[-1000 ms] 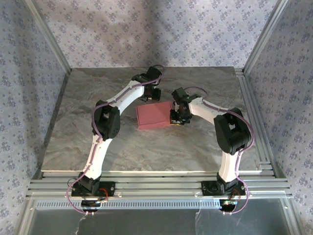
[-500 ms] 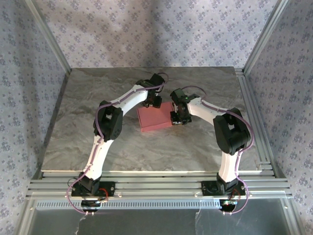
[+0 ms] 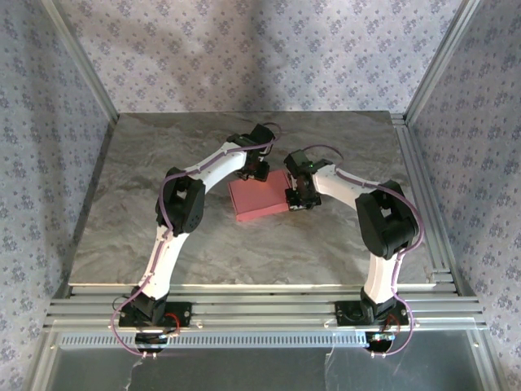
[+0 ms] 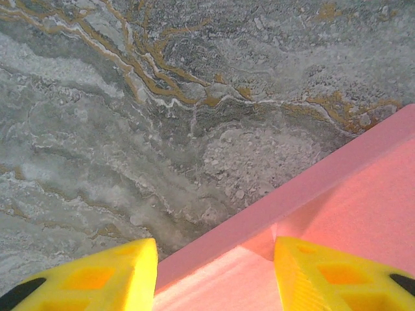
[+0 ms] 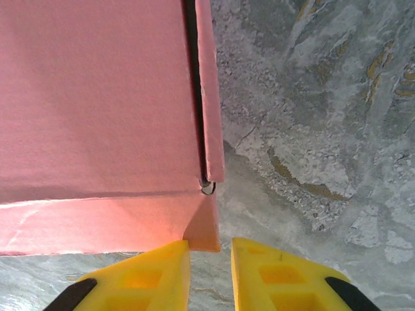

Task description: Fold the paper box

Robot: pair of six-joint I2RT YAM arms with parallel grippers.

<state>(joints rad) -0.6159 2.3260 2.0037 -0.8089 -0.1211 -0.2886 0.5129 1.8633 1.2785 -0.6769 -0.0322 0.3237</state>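
The paper box (image 3: 256, 199) lies flat mid-table as a slim closed pink-red rectangle. My left gripper (image 3: 258, 169) hangs over its far long edge. In the left wrist view that gripper (image 4: 215, 249) is open and straddles the box's edge (image 4: 363, 214), with one yellow finger (image 4: 110, 278) over bare table and the other (image 4: 331, 275) over the pink top. My right gripper (image 3: 295, 199) is at the box's right end. In the right wrist view its jaws (image 5: 211, 246) stand a narrow gap apart with the box's corner poking between their tips. The box's corner flap (image 5: 202, 230) sits just past the left fingertip (image 5: 152, 269).
The marbled grey table (image 3: 163, 163) spreads wide on every side of the box. Aluminium rails (image 3: 423, 187) line its right and near edges. Patterned walls close off the back and both sides.
My left gripper has moved down from behind the box onto its far edge. The box has turned slightly, and the right gripper has stayed by its right end.
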